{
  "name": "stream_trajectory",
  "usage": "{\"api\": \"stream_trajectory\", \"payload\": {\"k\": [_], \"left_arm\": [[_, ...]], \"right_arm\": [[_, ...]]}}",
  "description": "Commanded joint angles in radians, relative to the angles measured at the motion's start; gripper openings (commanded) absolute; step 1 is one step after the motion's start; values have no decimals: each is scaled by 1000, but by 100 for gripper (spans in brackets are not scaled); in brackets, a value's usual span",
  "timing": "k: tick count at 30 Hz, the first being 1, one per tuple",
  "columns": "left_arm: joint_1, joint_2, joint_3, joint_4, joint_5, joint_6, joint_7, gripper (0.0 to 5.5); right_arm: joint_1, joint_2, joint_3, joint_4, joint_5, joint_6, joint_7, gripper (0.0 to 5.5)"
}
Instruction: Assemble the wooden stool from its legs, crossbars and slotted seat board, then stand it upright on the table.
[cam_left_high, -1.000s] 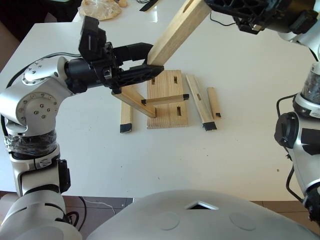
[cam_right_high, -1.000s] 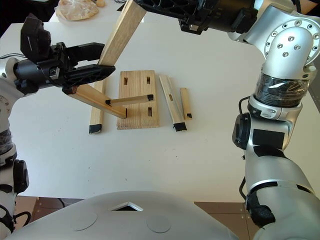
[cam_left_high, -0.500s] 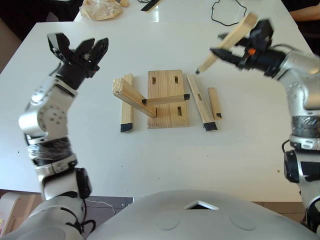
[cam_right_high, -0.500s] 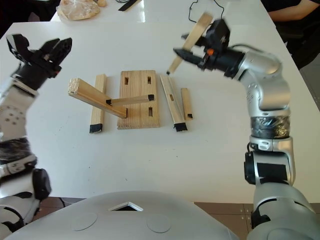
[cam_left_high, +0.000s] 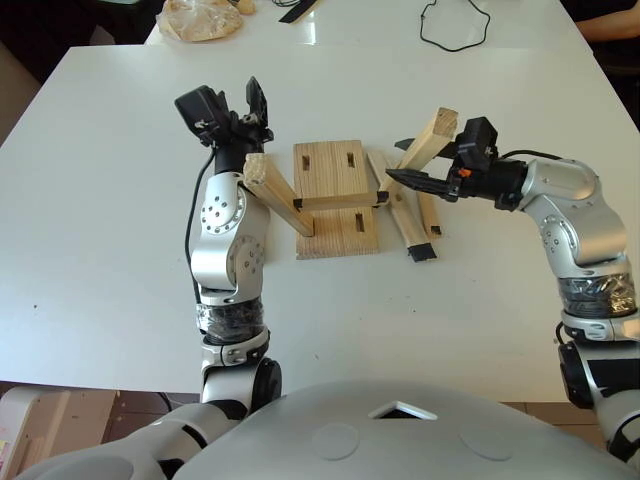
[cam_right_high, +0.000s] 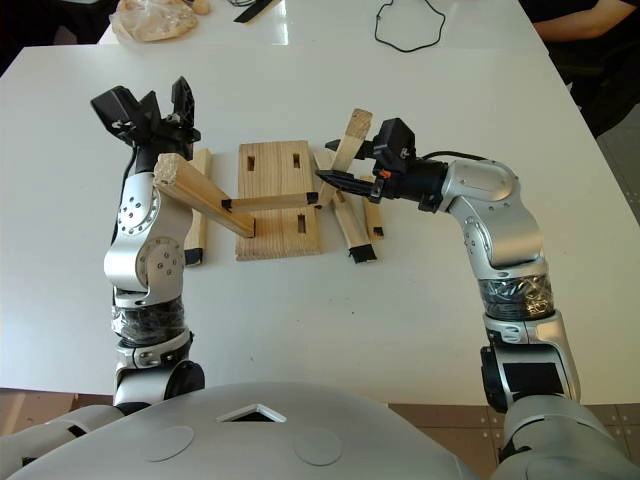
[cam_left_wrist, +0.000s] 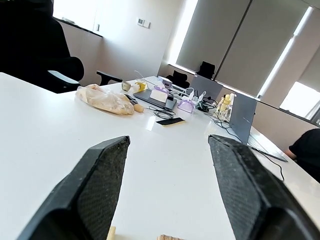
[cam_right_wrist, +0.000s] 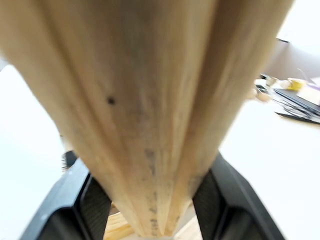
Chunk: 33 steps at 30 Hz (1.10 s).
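Note:
The slotted seat board (cam_left_high: 335, 170) lies flat mid-table. One wooden leg (cam_left_high: 275, 195) rises tilted from its left edge, joined to a crossbar (cam_left_high: 335, 201) that lies across the board. My left gripper (cam_left_high: 232, 108) is open and empty just behind that leg's raised end, its fingers (cam_left_wrist: 100, 180) spread wide. My right gripper (cam_left_high: 408, 160) is shut on another leg (cam_left_high: 432, 135), held tilted above the board's right edge; this leg (cam_right_wrist: 150, 100) is clamped between the fingers (cam_right_wrist: 75, 200). A loose leg (cam_left_high: 412, 228) and a short crossbar (cam_left_high: 428, 208) lie right of the board, and one more leg (cam_right_high: 196, 235) lies left.
A black cable (cam_left_high: 455, 25) and a crumpled bag (cam_left_high: 200, 18) lie at the table's far edge. The white table (cam_left_high: 120, 250) has open room left of, right of and in front of the parts.
My left gripper swung in from the far left to just behind the tilted leg's raised end, still open. My right gripper brought its leg down and left, close to the board's right edge.

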Motion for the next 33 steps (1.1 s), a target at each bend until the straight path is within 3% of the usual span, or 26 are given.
{"api": "stream_trajectory", "payload": {"k": [1,6,15,22,29,33], "left_arm": [[-7,-6,28,14,2,-17,0,292],[-6,32,108,34,-5,-17,12,292],[-79,138,353,169,-67,-20,62,292],[-80,141,365,197,-75,-18,51,292],[-65,150,351,217,-65,-11,40,292],[-55,140,347,198,-74,-3,40,292]], "right_arm": [[14,-26,-11,-47,45,8,49,201],[22,-7,-26,-64,72,0,50,201],[52,16,-5,88,65,-42,100,201],[77,17,10,83,69,-77,120,201],[124,-44,134,43,-75,-239,201,200],[129,-57,140,10,-40,-198,186,200]]}}
